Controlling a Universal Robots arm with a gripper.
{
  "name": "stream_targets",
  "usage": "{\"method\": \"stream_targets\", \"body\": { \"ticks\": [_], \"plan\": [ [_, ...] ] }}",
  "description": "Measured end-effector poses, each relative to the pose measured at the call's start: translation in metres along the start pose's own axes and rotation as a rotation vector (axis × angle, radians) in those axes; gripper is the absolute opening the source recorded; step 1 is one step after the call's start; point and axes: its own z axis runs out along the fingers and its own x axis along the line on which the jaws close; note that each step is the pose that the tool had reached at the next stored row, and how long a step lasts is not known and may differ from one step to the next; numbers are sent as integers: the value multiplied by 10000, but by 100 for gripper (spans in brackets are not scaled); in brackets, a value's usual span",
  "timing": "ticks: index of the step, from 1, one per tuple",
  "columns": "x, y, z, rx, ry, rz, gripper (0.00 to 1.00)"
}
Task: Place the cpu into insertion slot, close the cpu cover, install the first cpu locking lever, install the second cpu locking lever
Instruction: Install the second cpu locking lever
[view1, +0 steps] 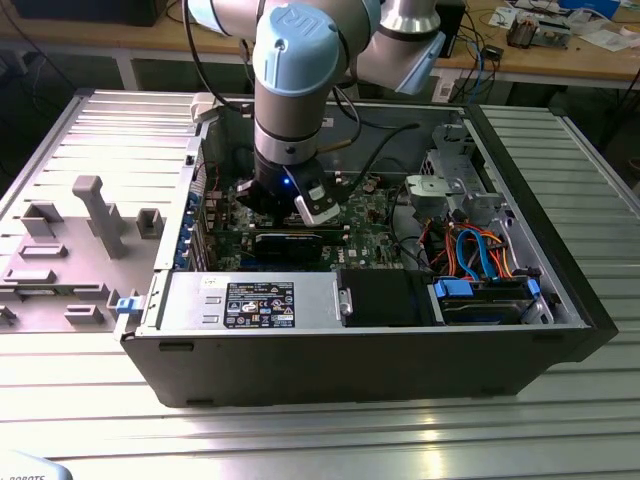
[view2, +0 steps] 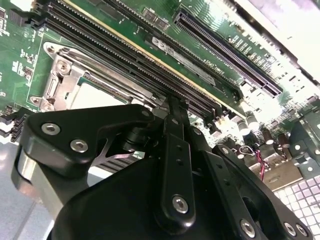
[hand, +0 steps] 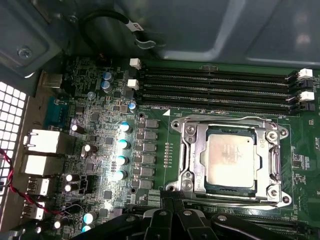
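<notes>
Cpu (hand: 231, 161), a flat silver square, sits in the insertion slot (hand: 192, 165) on the green motherboard (hand: 100, 125), lying flat with its edges square to the socket frame. Faint print marks its top but is too small to make out. The cpu cover (hand: 230, 124) lies down around it, framing the chip. In the first wrist view the hand (hand: 167, 202) hovers just beside the socket, its black fingers (view2: 172, 125) pressed together, gripping nothing; its lower linkage is cut off.
</notes>
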Motion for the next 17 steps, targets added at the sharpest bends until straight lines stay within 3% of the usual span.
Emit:
{"method": "stream_targets", "body": {
  "ticks": [17],
  "plan": [
    [4, 77, 35, -82, -7, -4, 11]
  ]
}}
